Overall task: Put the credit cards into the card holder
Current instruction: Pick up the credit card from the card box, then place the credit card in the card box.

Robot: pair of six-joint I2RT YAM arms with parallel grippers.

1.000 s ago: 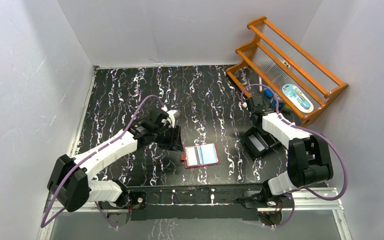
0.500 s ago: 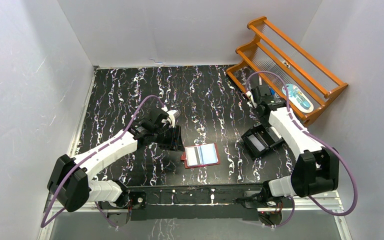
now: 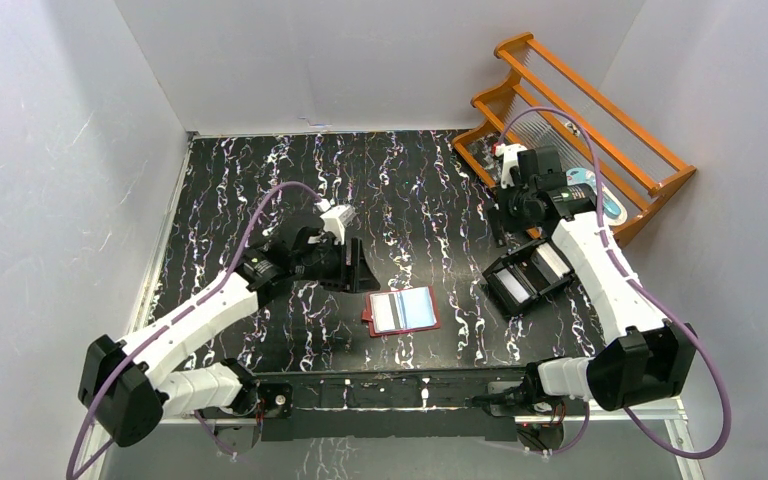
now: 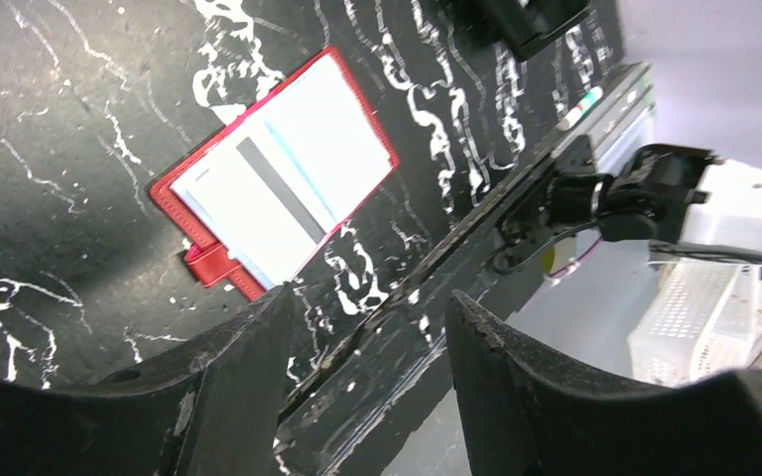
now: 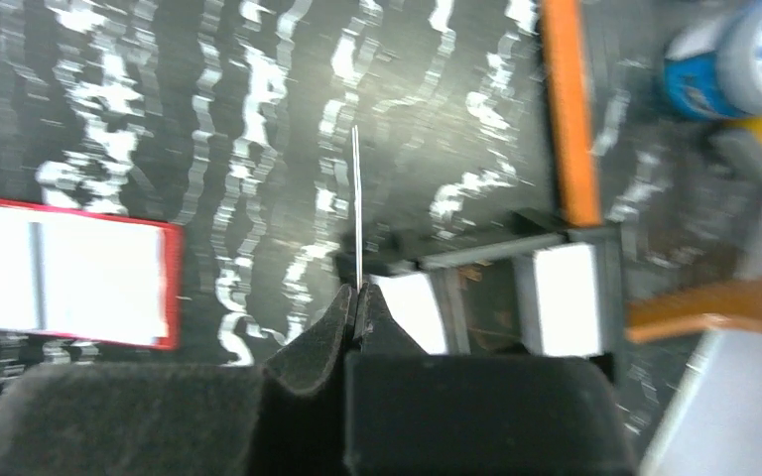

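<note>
a: over by the black box (image 5: pixel 476 250), the right tool (image 5: pixel 357 297) is pinched fully together on one credit card (image 5: pixel 355 198). the card shows edge-on, a thin line standing up from the fingertips, so i can't tell its colour.
b: and the card holder (image 3: pixel 405 311)?
a: it lies open and flat on the surface (image 3: pixel 260 170), pockets up, between the two arms and well apart from that card. the left tool (image 4: pixel 369 297) hovers near its left side, jaws spread wide with nothing in them.
b: so what could go wrong?
a: the grip, first. only a sliver of one edge looks to be caught, so a quick swing toward the holder could let the card pivot or slide out.
b: and at the pocket?
a: the card stands on edge while the pockets lie flat. if it comes in too steep, it would likely jab the clear sleeve rather than slip under it, and bend.
b: would the holder stay put?
a: nothing pins it, so a sideways push from the card would probably skid it across the surface. the left tool could brace it, but pressing on the pockets would close the opening, and both arms meeting there risks a knock.
b: the other cards?
a: pale cards (image 5: pixel 566 297) seem to sit in the box.
</note>
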